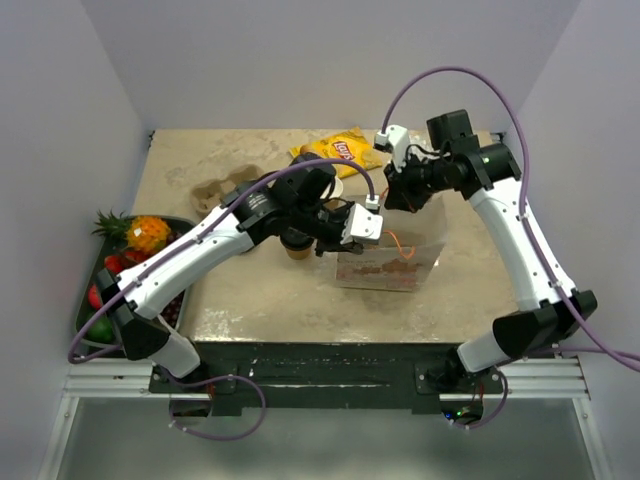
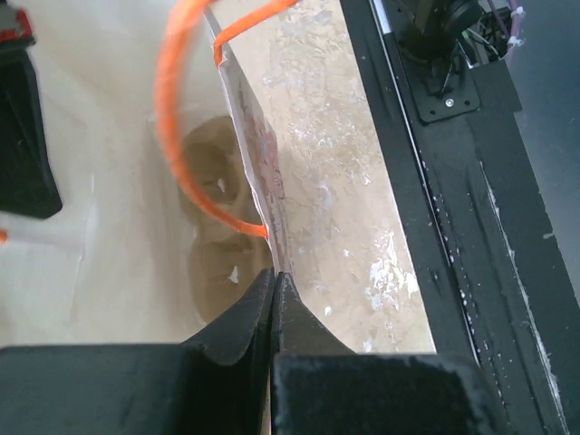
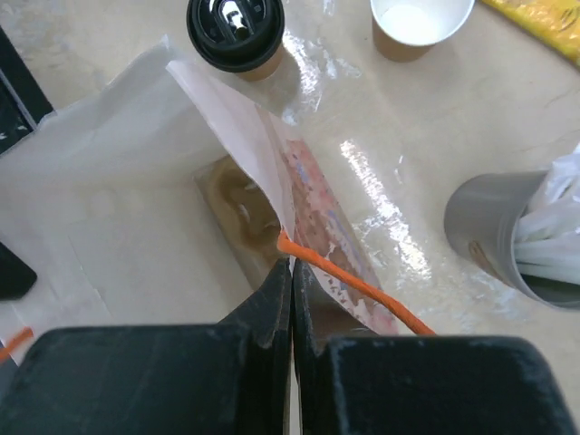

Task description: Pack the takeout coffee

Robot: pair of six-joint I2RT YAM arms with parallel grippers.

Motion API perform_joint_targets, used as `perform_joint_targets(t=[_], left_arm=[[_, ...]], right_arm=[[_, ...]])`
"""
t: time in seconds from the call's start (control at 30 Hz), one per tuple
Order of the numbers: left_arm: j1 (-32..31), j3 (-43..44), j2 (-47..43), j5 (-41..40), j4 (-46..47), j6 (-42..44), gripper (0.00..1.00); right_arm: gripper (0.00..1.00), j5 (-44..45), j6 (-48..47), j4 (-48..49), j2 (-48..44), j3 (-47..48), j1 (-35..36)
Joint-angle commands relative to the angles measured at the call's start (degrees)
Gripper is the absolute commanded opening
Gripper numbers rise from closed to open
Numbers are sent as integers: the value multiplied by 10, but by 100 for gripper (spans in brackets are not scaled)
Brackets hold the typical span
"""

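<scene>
Right fingers (image 3: pixel 270 313) pinch bag (image 3: pixel 237 116); wrist shows lidded cup (image 3: pixel 236 32).

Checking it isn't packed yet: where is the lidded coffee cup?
Right wrist view, top left: the lidded coffee cup stands on the table outside the bag, just past its pinched wall, with an open paper cup to its right.

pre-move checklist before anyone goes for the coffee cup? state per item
1. Left pincer shut on the bag wall: ok.
2. Right pincer shut on the bag rim by its orange handle: ok.
3. Bag mouth held open between them: ok.
4. Tray lying in the bag bottom: ok; whether it sits level, cannot tell.
5. Lidded cup upright with its lid on, on the table outside the bag: ok.
6. A pincer free to lift it: not ok, both hold the bag.
</scene>
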Motion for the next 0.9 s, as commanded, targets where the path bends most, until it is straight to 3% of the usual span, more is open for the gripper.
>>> perform_joint_targets(t=[0.0,0.1,0.2,0.3,0.33,0.4,0.43,0.53,0.6,0.7,0.8,0.83,0.87], left_arm=[[-1,34,-14,2,13,21,0],[-8,97,-16,8,40,-38,0],[-9,6,-24,-2,21,3,0],[-10,79,-11,-11,15,-10,0],[-10,77,-14,-13,22,-10,0],[-10,0,-33,-28,35,4,0],[-10,-8,-33,-22,23,16,0],[-10,45,-24,-12,44,-21,0],[-9,17,-25,-26,32,2,0],[-9,36,-20,-29,44,-8,0],[-10,11,-27,-9,37,-6,0],[-10,35,-23,-6,39,-11,0],[-10,96,-13,-17,47,-47,0]], right_arm=[[0,14,-23,35,-40,6,0],[0,8,-15,-30,7,116,-1],[0,23,-33,45,-40,-38,0],[0,2,-15,-6,-9,97,-1],[0,9,-19,0,-9,93,-1],[0,23,-34,57,-49,-39,0],[0,22,-37,56,-53,-51,0],[0,-3,-13,23,-32,44,0],[0,4,-15,58,-48,-12,-1],[0,-7,-6,42,-35,54,0],[0,7,-26,51,-46,-13,1],[0,-1,-24,31,-34,13,2],[0,-15,-19,11,-19,102,2]])
